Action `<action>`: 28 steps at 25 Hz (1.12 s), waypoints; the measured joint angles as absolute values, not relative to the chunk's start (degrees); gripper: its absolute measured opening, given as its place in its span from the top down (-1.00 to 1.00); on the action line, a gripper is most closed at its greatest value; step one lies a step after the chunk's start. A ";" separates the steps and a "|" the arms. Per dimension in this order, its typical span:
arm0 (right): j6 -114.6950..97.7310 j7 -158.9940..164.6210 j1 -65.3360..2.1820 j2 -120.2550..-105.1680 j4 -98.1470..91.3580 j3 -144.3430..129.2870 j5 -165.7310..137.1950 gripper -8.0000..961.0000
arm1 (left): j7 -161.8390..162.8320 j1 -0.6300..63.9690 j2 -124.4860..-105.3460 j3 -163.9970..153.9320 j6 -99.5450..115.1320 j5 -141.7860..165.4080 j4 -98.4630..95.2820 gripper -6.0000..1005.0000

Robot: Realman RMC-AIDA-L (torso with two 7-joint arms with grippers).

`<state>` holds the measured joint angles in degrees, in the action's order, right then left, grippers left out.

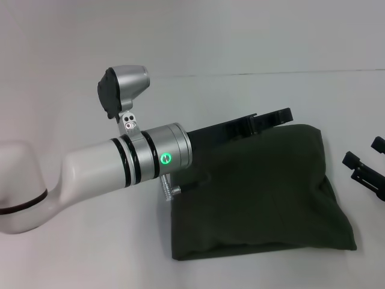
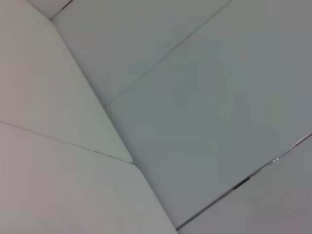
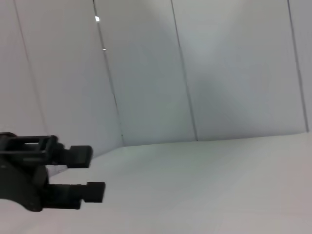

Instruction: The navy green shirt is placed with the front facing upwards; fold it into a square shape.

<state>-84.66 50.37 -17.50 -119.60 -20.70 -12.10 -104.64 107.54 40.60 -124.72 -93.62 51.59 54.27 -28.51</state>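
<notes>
The left gripper [image 1: 274, 117] sits at the far edge of the shirt [image 1: 258, 192], near the far right corner. Its black jaws lie flat and well above the cloth. I cannot tell if they are wide or closed, but they hold no cloth. The left arm [image 1: 114, 165] reaches across the far left corner of the shirt and hides it.

The right gripper [image 1: 364, 168] waits just past the shirt's right edge, not touching it. In the right wrist view [image 3: 90, 170] its jaws are wide open and hold nothing.

The shirt lies on the white desk [image 1: 72, 259]. It is already folded into a chunky, nearly square shape, plain green side up. The near edge slants and the right corner pokes out.

So I think the job is almost done. The good way now is to move the left gripper away, then tidy the slanted edge.
</notes>
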 joint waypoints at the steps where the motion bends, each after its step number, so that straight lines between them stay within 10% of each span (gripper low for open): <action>1: -85.26 50.36 -17.32 -119.58 -21.14 -12.30 -104.82 -0.85 | 107.42 40.50 -124.71 -93.54 51.59 54.25 -28.48 0.15; 13: -99.24 54.90 -16.29 -119.77 -33.62 -13.65 -117.45 -0.85 | 100.09 38.73 -123.80 -86.27 64.17 63.46 -28.97 -0.86; 28: -87.81 64.12 -21.68 -120.05 -29.44 -22.74 -123.54 -0.85 | 88.85 31.67 -120.56 -55.57 93.75 98.08 -37.13 -0.86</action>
